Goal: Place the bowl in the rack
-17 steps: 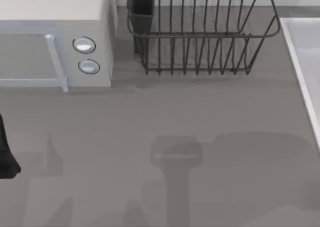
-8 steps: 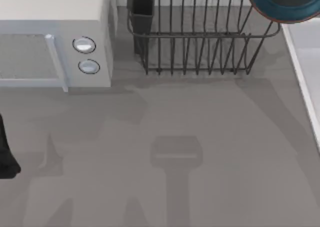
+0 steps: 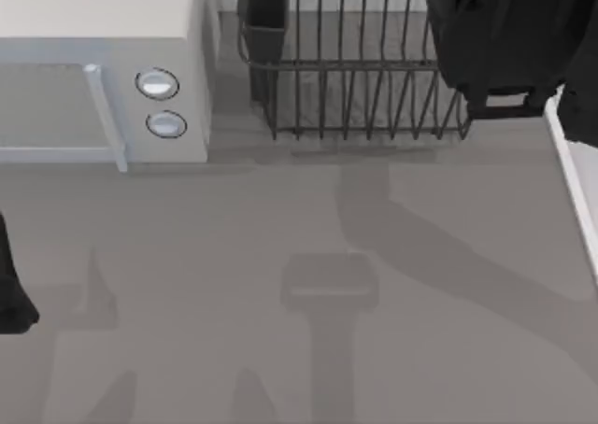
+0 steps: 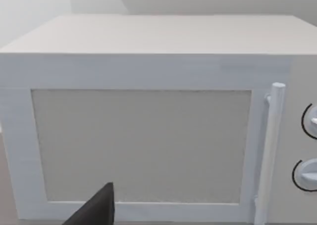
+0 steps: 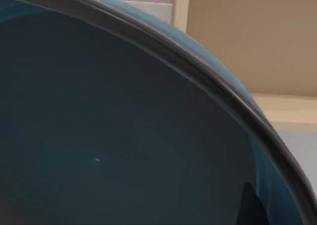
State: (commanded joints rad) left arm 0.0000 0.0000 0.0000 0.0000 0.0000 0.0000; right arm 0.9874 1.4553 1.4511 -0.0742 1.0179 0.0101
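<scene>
Right arm (image 3: 509, 41) over the rack's right end, bowl close against its wrist camera.

From above, the dark bulk of the right arm covers the right end of the rack (image 3: 355, 69) at the back of the grey table (image 3: 308, 256); its gripper is hidden beneath it, so how far the fingers are spread cannot be told. In the right wrist view the bowl (image 5: 124, 136), dark teal inside with a darker rim and a lighter blue outside, sits very near the camera, with a tan wall and a pale ledge behind it; a grip on it cannot be made out. The left arm (image 3: 11, 284) is parked at the table's left edge, facing the microwave (image 4: 148, 126). A pale counter (image 3: 584, 134) borders the table's right side.
</scene>
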